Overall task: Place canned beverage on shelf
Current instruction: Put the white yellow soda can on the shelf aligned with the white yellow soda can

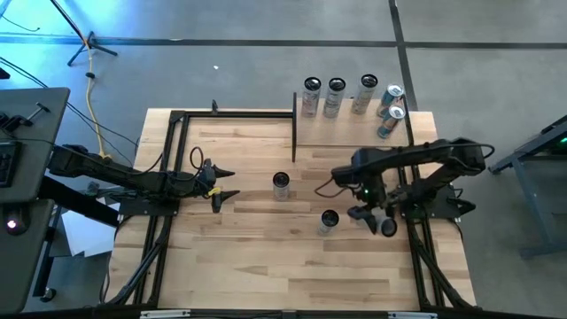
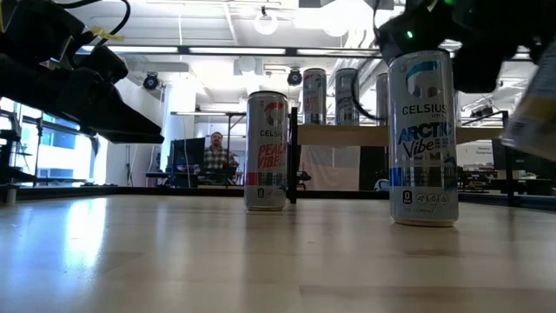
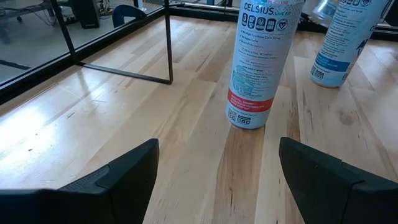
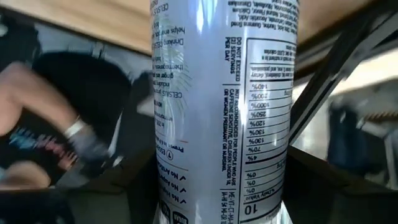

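A silver can fills the right wrist view, clamped between the right end effector fingers, label inverted; from above it sits near the desk edge at four o'clock. The shelf at one o'clock carries five cans. The left end effector hangs released at nine o'clock, facing the Peach Vibe can; an Arctic Vibe can stands nearer.

My left gripper waited open at nine o'clock; at four o'clock my right gripper clasped a can.
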{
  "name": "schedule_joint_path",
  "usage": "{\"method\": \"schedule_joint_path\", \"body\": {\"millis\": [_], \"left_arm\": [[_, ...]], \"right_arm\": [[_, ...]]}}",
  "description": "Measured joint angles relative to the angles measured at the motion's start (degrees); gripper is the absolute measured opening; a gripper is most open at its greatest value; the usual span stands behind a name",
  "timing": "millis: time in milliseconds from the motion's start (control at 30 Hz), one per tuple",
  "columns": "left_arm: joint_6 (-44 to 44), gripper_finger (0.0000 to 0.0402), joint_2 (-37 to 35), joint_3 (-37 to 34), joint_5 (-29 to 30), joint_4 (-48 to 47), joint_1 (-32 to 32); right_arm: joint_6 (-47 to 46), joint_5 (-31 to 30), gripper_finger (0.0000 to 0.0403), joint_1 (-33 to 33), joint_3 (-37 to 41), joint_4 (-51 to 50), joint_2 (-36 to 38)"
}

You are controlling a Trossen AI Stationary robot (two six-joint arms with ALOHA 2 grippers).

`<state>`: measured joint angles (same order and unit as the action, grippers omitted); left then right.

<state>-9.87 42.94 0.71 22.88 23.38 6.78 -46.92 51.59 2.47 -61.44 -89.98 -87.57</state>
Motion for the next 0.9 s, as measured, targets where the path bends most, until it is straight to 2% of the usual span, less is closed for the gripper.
{"method": "schedule_joint_path", "body": {"millis": [200,333,600,900], "left_arm": [[0.0,0.0305,0.0,0.0,0.0,0.0,0.0],[0.0,0.0305,0.0,0.0,0.0,0.0,0.0],[0.0,0.0305,0.0,0.0,0.0,0.0,0.0],[0.0,0.0305,0.0,0.0,0.0,0.0,0.0]], "right_arm": [[0.9,9.1,0.0256,0.0,6.4,0.0,0.0],[0.9,12.8,0.0257,0.0,9.6,0.0,0.0],[2.2,16.5,0.0258,0.0,13.2,0.2,-1.8],[12.9,17.0,0.0258,0.0,14.2,0.7,-10.8]]}}
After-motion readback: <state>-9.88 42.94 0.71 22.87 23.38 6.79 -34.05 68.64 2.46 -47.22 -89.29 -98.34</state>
